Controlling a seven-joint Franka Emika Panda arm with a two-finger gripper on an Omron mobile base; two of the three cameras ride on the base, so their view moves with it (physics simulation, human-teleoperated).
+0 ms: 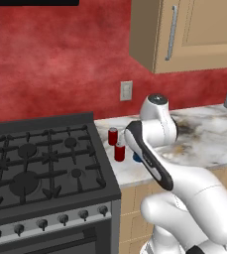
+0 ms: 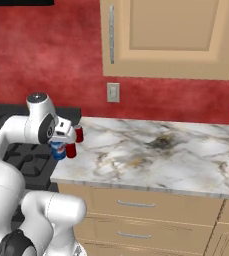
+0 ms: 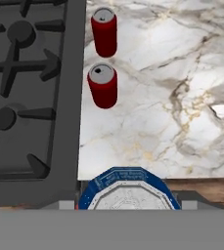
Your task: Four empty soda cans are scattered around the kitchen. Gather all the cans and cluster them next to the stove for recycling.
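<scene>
On the counter [image 1: 209, 141] two soda cans [image 1: 113, 136] [image 1: 119, 152] stand upright just beside the stove [image 1: 45, 168], at its three o'clock side — one behind the other and a little apart. A third can [image 3: 127, 188] sits between the tips of the gripper [image 2: 59, 148], at six o'clock from the pair and over the counter's front edge. The wall outlet [image 1: 126, 91] lies at twelve o'clock from the pair — a cabinet [image 1: 184, 32] hangs above the counter.

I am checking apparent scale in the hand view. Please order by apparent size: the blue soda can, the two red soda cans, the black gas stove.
1. Black gas stove, cropped by the frame.
2. Blue soda can, enlarged by nearness to the camera, partly cut off.
3. Nearer red soda can and farther red soda can: too alike to rank.
</scene>
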